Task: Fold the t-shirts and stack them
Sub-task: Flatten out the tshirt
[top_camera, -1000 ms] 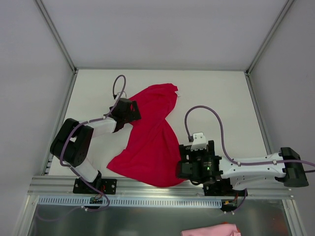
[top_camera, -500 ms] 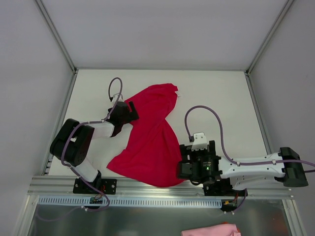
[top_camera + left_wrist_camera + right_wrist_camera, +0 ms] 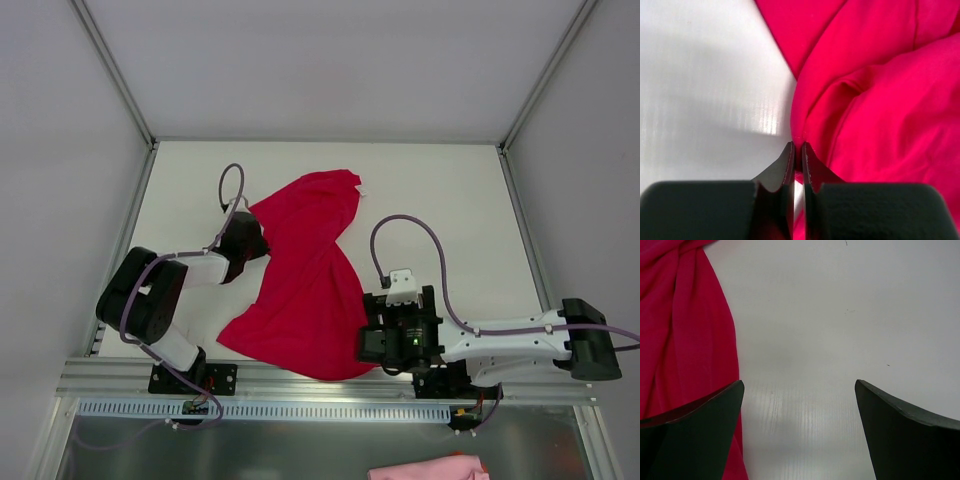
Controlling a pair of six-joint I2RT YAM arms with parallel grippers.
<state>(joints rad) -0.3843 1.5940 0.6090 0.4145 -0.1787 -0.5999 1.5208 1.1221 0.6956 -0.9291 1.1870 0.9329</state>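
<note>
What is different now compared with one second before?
The left gripper moved slightly leftward and nearer along the t-shirt and shut its jaws on the cloth's left edge. The right gripper stayed open beside the t-shirt's near right edge, and the t-shirt lies as before.
</note>
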